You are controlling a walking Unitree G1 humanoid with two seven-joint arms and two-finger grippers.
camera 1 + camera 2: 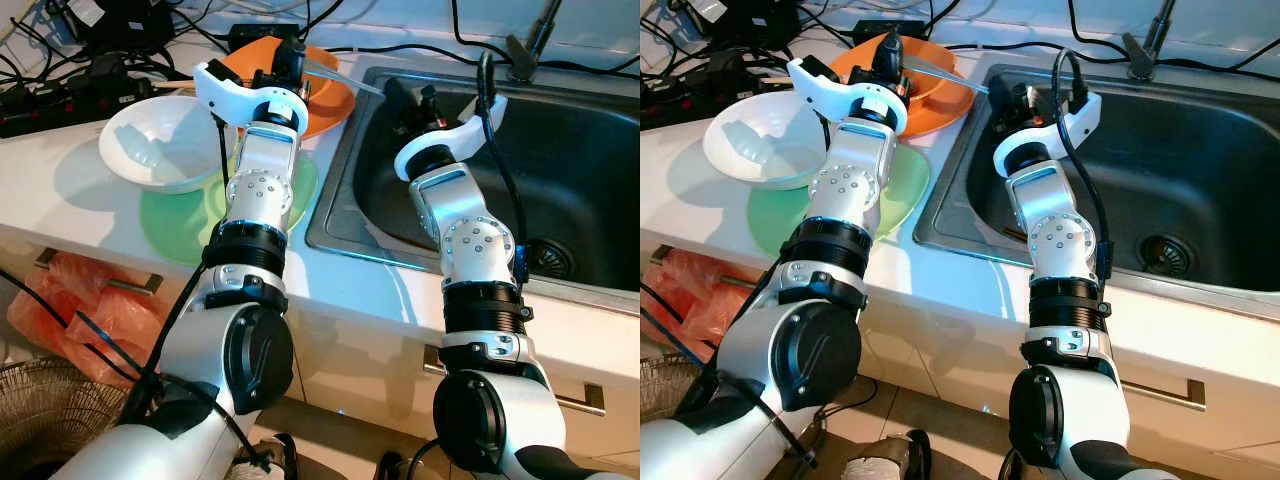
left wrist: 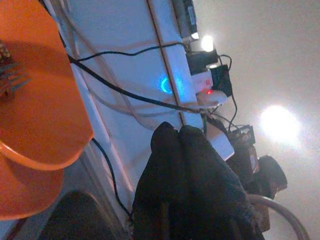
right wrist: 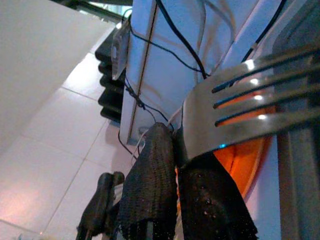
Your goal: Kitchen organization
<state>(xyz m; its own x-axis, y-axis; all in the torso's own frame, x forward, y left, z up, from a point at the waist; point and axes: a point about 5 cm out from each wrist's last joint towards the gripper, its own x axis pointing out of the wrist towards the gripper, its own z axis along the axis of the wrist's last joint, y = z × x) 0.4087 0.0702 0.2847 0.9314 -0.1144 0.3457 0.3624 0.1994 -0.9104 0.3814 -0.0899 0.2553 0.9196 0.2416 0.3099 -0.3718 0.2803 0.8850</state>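
The fork (image 3: 240,107) is cut off by pic edge, so tine tips not seen; its neck goes between the right gripper (image 3: 175,150) fingers and is hidden there. The orange plate (image 2: 35,110) is cut at edge in left wrist view. Small dark thing on it (image 2: 6,70) too blurred to tell. Left gripper (image 1: 290,55) partly hides plate's middle.

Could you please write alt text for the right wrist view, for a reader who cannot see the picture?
The right hand, its two black fingers closed, holds a metal fork whose tines point away past the edge of an orange plate. Behind are a white surface crossed by black cables and a pale tiled wall.
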